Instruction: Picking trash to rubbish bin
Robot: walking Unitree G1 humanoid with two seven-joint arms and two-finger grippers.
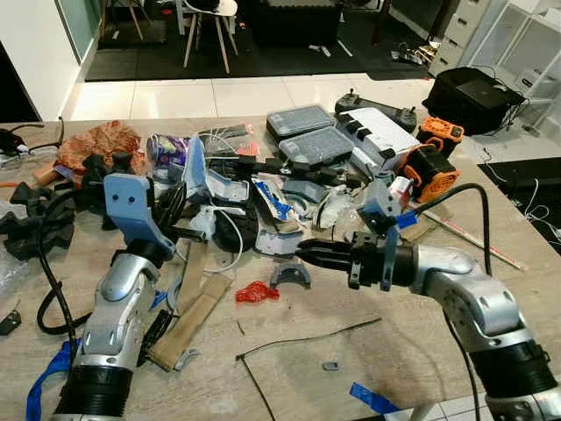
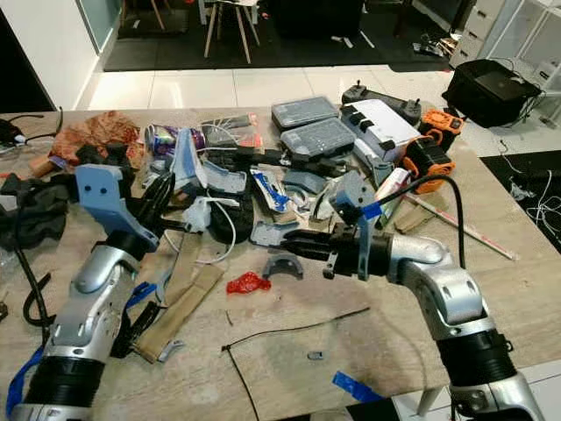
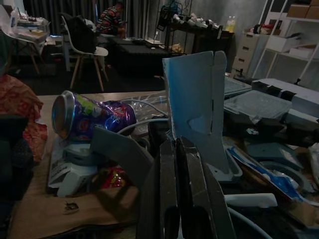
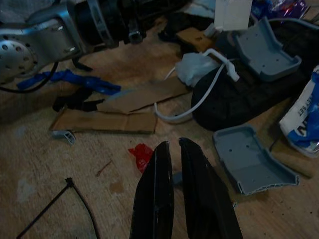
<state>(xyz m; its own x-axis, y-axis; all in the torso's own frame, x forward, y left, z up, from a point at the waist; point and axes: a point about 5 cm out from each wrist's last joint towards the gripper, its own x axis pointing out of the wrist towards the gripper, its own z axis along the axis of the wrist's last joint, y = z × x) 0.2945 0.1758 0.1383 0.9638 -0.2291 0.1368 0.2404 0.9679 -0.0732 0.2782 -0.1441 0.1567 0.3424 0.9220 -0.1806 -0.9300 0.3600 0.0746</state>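
Observation:
A small red crumpled wrapper (image 1: 256, 292) lies on the wooden table (image 1: 412, 351) in front of the clutter, also in the right wrist view (image 4: 141, 154). My right gripper (image 1: 302, 253) points left well above the table. It is slightly open and empty, a little right of and beyond the wrapper, over a grey curved plastic piece (image 1: 291, 274). My left gripper (image 1: 175, 200) is shut with nothing held, reaching into the clutter at the left. Ahead of it in the left wrist view lie a crushed purple can (image 3: 89, 117) and an upright blue-grey plastic part (image 3: 197, 109).
Grey cases (image 1: 302, 120), a white box (image 1: 381, 132) and orange tools (image 1: 429, 167) crowd the table's far side. Cardboard strips (image 1: 193, 311), a black cable tie (image 1: 307, 338) and blue tape (image 1: 372, 399) lie near the front. A black bag (image 1: 478, 96) sits on the floor.

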